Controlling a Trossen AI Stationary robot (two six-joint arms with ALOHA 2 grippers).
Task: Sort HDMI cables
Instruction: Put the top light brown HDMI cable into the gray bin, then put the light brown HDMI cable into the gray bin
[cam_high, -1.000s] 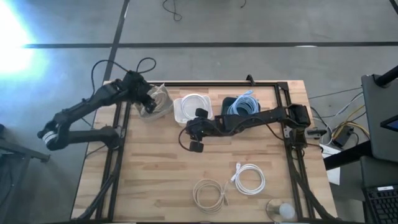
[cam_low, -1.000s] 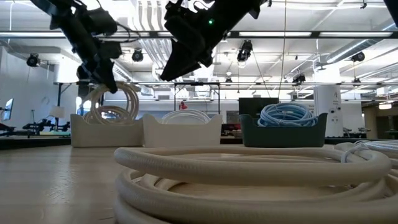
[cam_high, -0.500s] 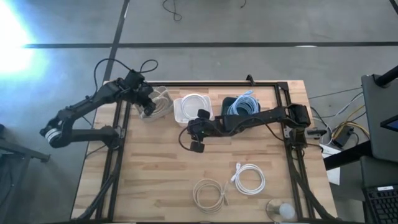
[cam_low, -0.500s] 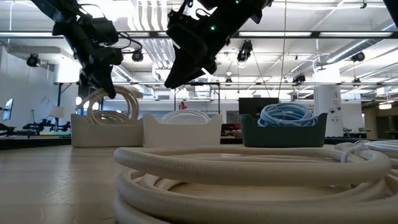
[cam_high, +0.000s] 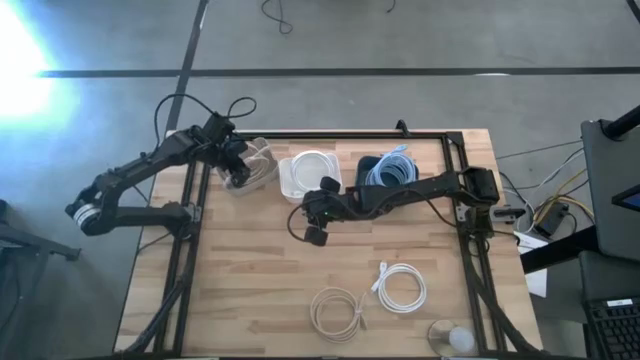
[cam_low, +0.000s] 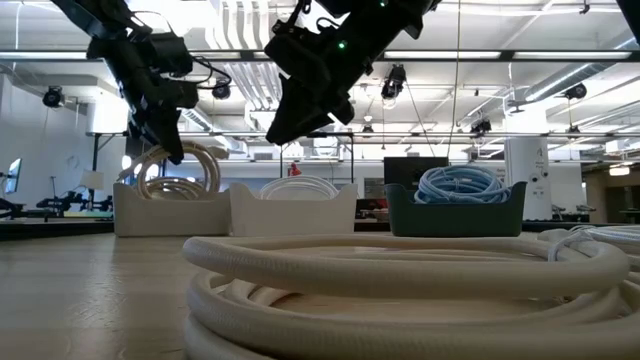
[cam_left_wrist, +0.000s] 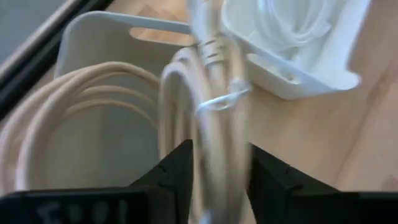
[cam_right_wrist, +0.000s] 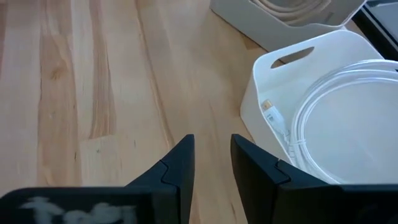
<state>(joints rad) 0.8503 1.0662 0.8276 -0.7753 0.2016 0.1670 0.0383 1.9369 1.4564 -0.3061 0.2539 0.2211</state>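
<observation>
My left gripper (cam_high: 233, 165) is opening around a beige HDMI cable (cam_low: 182, 168) over the beige bin (cam_high: 255, 178) at the table's far left, where another beige coil (cam_left_wrist: 68, 124) lies. My right gripper (cam_high: 316, 232) hangs above bare wood just near of the white bin (cam_high: 310, 172). Its fingers are a little apart and hold nothing. White coils (cam_right_wrist: 336, 124) lie in that bin, and light blue coils (cam_high: 390, 168) fill the dark bin. One white coil (cam_high: 402, 288) and one beige coil (cam_high: 337, 310) lie flat near the table's near edge. My left gripper is opening its two fingers around the beige coil's bundled turns (cam_left_wrist: 217, 168), close to a white tie (cam_left_wrist: 224, 99). It comes from above, pointing down. The coil stands on edge below the fingers, its lower part inside the beige bin (cam_low: 170, 208).
The three bins stand in a row along the far edge. A black frame rail (cam_high: 465, 230) runs along the table's sides. A clear round object (cam_high: 450, 338) sits at the near right corner. Bare wood (cam_high: 250, 270) lies between the bins and the two loose coils.
My left gripper has moved down with the beige coil, which now stands lower in the beige bin. It is now letting go of it.
</observation>
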